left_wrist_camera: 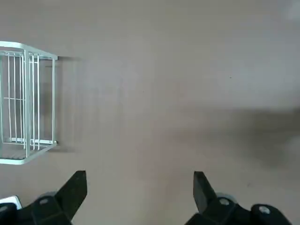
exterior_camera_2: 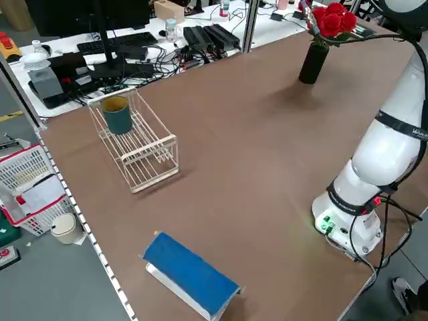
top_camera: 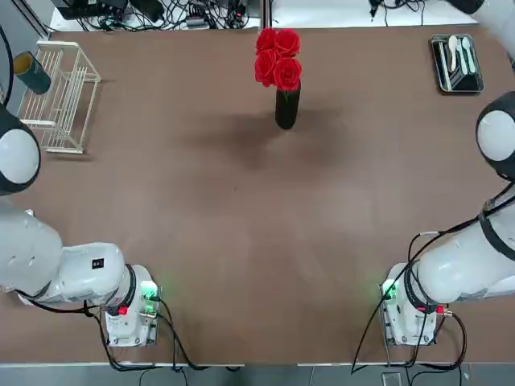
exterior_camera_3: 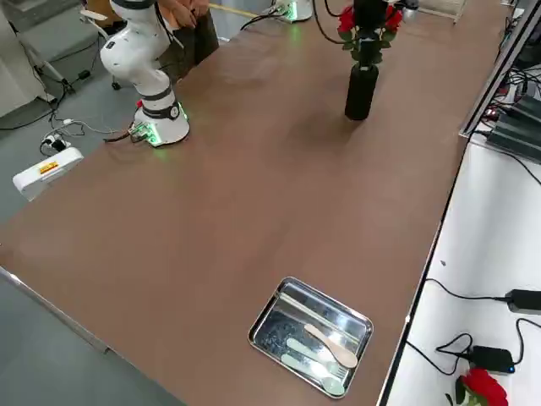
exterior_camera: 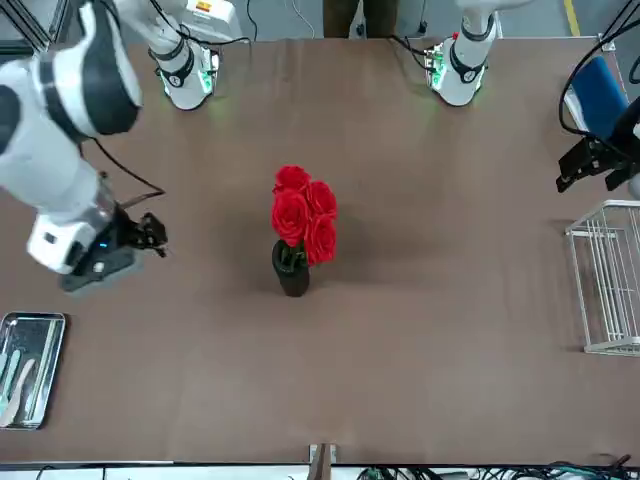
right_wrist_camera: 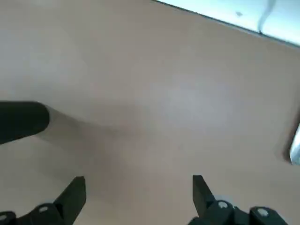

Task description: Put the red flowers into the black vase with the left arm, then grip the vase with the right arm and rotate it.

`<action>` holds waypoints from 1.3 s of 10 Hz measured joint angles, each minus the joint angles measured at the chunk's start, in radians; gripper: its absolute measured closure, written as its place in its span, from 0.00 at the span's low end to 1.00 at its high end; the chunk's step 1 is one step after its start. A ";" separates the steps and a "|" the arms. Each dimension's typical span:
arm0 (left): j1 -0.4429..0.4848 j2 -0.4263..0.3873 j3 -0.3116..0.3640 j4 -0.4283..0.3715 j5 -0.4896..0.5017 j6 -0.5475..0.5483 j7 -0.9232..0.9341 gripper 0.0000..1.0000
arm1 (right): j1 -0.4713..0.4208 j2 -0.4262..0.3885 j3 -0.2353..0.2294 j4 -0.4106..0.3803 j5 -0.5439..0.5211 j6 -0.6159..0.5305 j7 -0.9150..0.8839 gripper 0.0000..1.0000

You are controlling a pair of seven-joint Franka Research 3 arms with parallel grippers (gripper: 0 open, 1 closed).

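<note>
My right gripper (right_wrist_camera: 136,197) hangs with its fingers spread wide and empty, well apart from the slim matte black cylinder vase (exterior_camera: 291,270). That vase stands upright mid-table on the brown tabletop (top_camera: 241,241), the bunch of bright red roses (exterior_camera: 303,218) already in its mouth. My left gripper (left_wrist_camera: 138,194) is equally agape near the white wire basket (left_wrist_camera: 26,101). The vase looks top-heavy to me; a careless sweep of either arm could topple it.
</note>
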 joint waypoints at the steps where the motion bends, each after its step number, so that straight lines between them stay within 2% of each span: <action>1: 0.000 0.000 0.000 0.000 0.000 0.000 0.000 0.00 | -0.002 -0.028 -0.033 -0.003 0.007 -0.037 0.031 0.00; 2: 0.000 0.000 0.000 0.000 0.000 0.000 0.000 0.00 | -0.003 -0.061 -0.066 -0.020 0.011 -0.054 0.046 0.00; 5: 0.000 0.000 0.001 0.000 0.000 0.000 0.000 0.00 | -0.047 -0.190 -0.136 -0.137 0.045 -0.076 0.060 0.00; 8: 0.001 0.000 0.001 0.000 0.000 0.000 0.000 0.00 | -0.061 -0.258 -0.234 -0.166 0.059 -0.147 0.048 0.00; 13: 0.001 0.000 0.003 0.000 0.000 0.000 0.000 0.00 | -0.054 -0.278 -0.230 -0.177 0.060 -0.139 -0.006 0.00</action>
